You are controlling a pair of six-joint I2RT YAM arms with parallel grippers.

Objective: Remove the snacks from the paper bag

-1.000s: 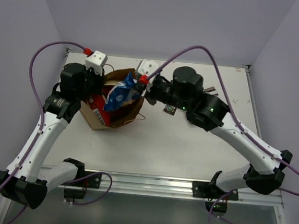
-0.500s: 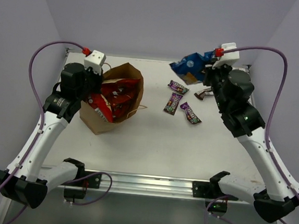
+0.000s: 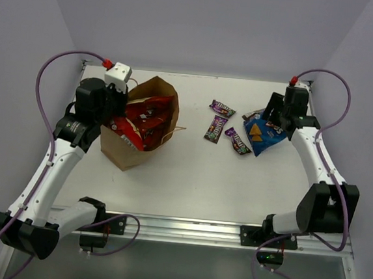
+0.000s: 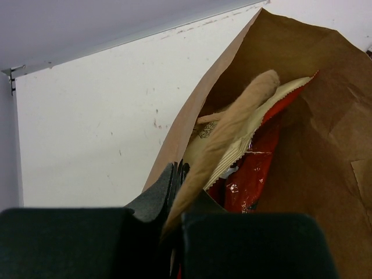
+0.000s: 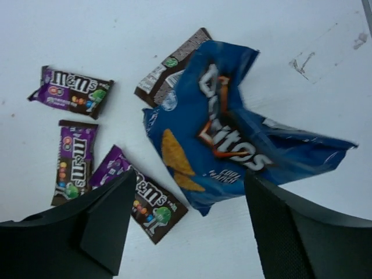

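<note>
The brown paper bag (image 3: 128,146) leans open at the table's left, with red chip bags (image 3: 144,117) showing in its mouth. My left gripper (image 3: 115,100) is shut on the bag's rim; in the left wrist view a tan fold of paper (image 4: 232,125) runs between the closed fingers (image 4: 152,200), beside a red packet (image 4: 256,168). The blue Doritos bag (image 3: 264,133) lies on the table at the right. My right gripper (image 3: 273,116) hovers open well above it, with its fingers (image 5: 110,215) clear of the Doritos bag (image 5: 232,133).
Three purple M&M's packs (image 3: 222,108) (image 3: 216,128) (image 3: 238,141) lie left of the Doritos bag, and a dark bar (image 5: 171,67) sits partly under its top edge. Pale lavender walls stand close behind and to both sides. The table's back right corner is near the right arm.
The right gripper lifted the Doritos bag out of the paper bag, carried it to the right side of the table and let go; its jaws now stand open. The left arm has not moved.
</note>
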